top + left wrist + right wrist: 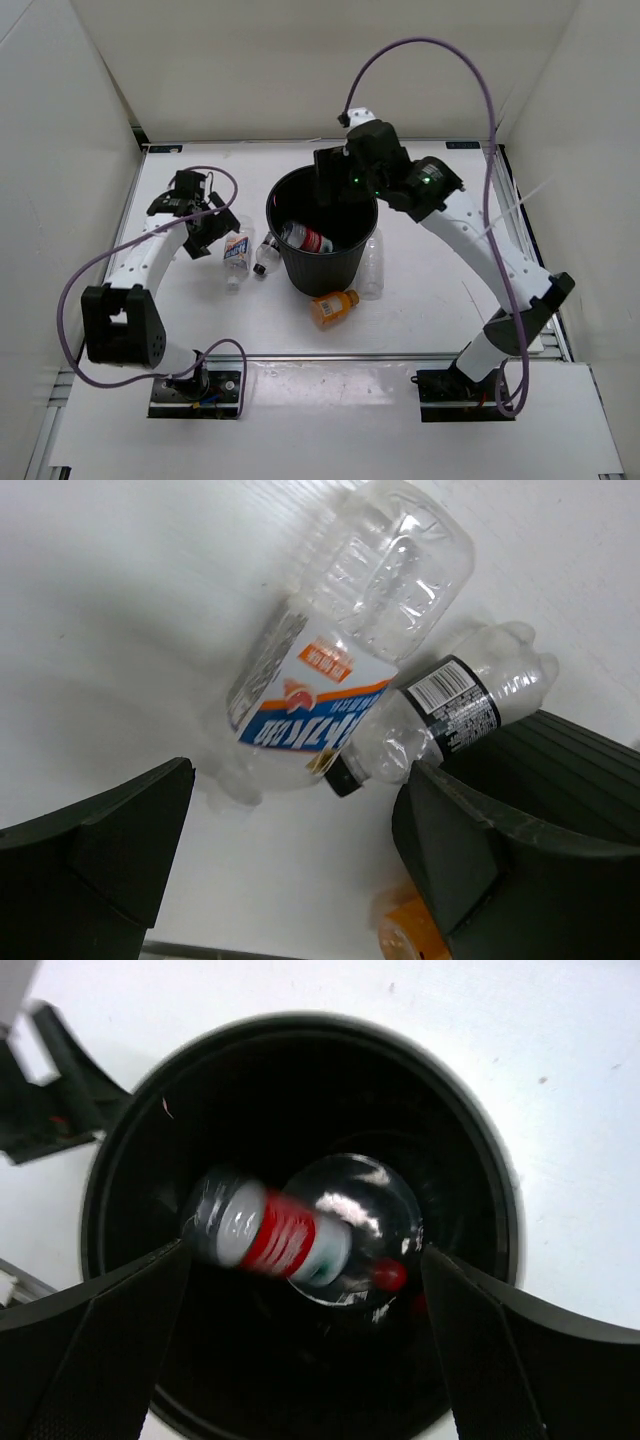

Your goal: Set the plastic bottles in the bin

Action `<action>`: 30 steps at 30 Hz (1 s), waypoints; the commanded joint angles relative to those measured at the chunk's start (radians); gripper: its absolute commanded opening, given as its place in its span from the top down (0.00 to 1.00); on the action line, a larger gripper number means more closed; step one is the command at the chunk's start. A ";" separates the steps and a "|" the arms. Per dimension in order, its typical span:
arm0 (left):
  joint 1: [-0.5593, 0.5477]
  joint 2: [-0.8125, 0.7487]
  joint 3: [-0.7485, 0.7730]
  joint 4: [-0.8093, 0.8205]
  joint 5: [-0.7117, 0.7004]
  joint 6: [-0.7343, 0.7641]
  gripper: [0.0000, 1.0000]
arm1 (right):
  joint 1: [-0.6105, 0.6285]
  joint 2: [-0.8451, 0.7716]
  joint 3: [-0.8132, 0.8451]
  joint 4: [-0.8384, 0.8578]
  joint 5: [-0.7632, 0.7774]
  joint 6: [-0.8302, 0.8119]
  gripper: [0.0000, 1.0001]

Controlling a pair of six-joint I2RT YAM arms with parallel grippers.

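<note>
The black bin [325, 275] stands mid-table with a red-labelled bottle [285, 1235] lying inside. The right gripper [305, 1248] hangs over the bin's 12 o'clock rim, jaws wide and holding nothing. At 9 o'clock the left gripper [300, 770], equally wide, hovers above a blue-white-labelled bottle [330, 680], its print unreadable, and a black-labelled bottle [450, 705] bearing a barcode. An orange bottle [333, 307] lies at 6 o'clock.

From above we get bright, even light: the white tabletop [420, 300] and walls run close to washed out, shadows soft and faint. The bin [320, 272] swallows the light, its inside nearly black. In the right wrist view the red-labelled bottle [280, 1235] is smeared by motion blur, with white glints on clear plastic toward 3 o'clock. In the left wrist view the blue-white labelled bottle [320, 710] is sharp, glare on its ribs at 1 o'clock, a broad grey shadow at 9 o'clock; the dark jaws and the orange bottle [405, 930] at 6 o'clock are out of focus.
</note>
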 commanded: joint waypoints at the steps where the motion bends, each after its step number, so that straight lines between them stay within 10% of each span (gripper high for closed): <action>1: -0.038 0.085 0.049 0.092 -0.002 0.036 0.00 | -0.009 -0.135 0.097 -0.003 0.051 -0.023 0.00; 16: -0.095 0.396 0.089 0.135 -0.038 0.147 0.04 | -0.009 -0.262 0.024 -0.160 0.040 -0.005 0.00; 30: -0.125 -0.153 0.447 0.035 -0.108 0.009 0.41 | -0.102 -0.282 -0.146 -0.151 -0.004 0.171 0.00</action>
